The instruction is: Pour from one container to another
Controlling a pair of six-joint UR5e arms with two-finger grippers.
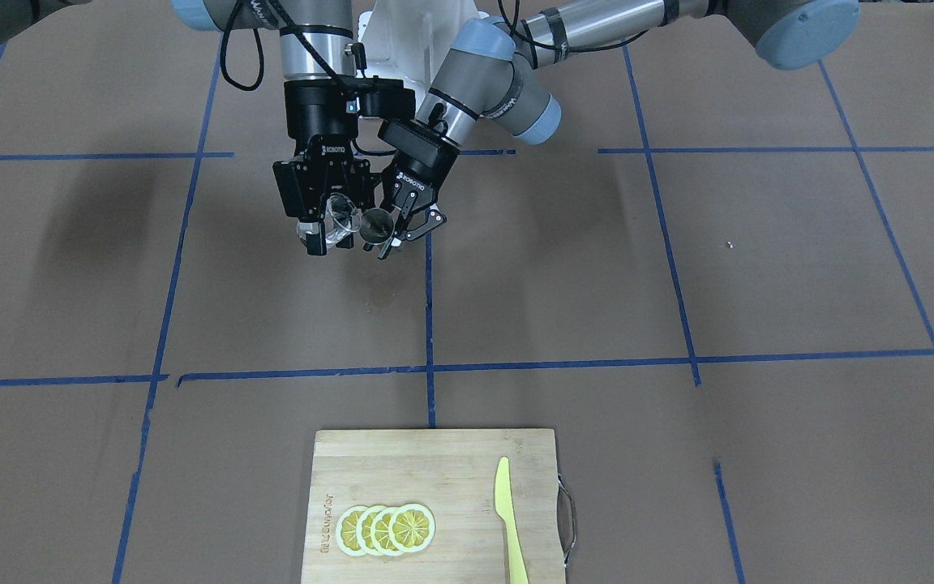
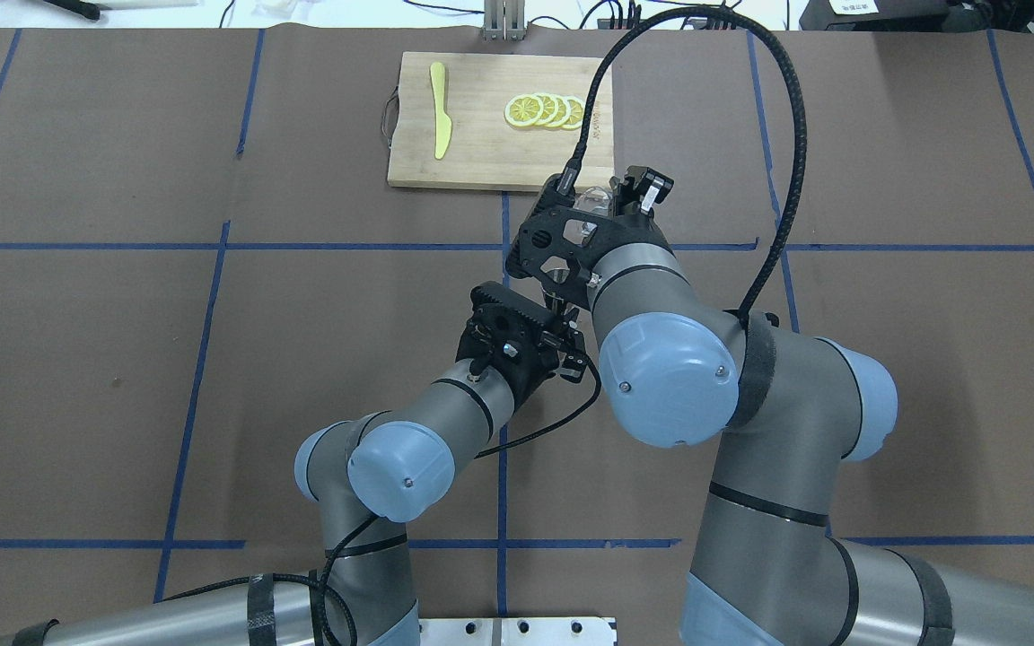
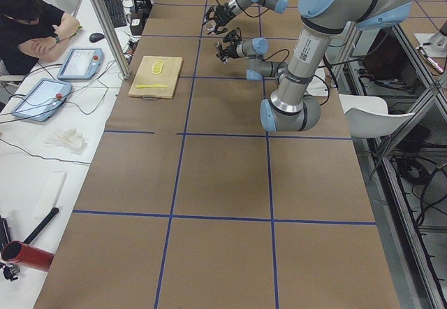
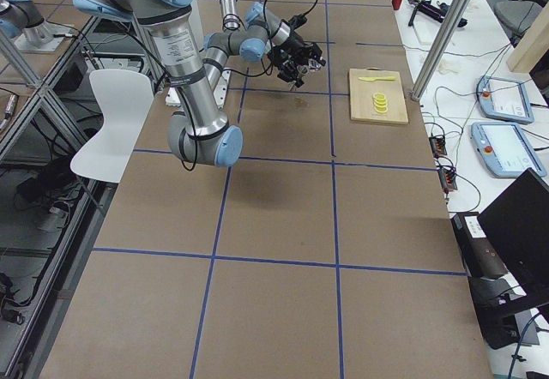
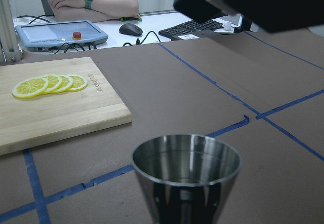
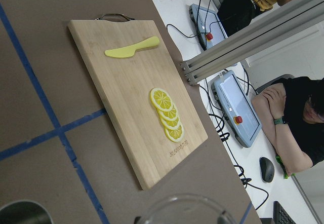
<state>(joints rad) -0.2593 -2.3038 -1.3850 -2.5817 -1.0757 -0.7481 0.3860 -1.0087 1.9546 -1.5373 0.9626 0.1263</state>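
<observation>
Left fingers (image 1: 414, 233) were clenched on a steel cup (image 1: 375, 226), held aloft over the counter (image 1: 678, 284) nearer the robot's edge. Right fingers (image 1: 315, 241) gripped a clear glass (image 1: 343, 216), tilted, its rim just beside the cup's. A board (image 1: 434, 470) with lemon slices (image 1: 386, 529) and a knife (image 1: 507, 519) lay at the far edge.

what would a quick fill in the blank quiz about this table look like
1. The right hand holds a clear glass; the cup in the left hand is made of ___.
2. On the cutting board lie ___ lemon slices.
3. The knife beside them is ___ in colour.

Missing words: metal, four, yellow.
</observation>
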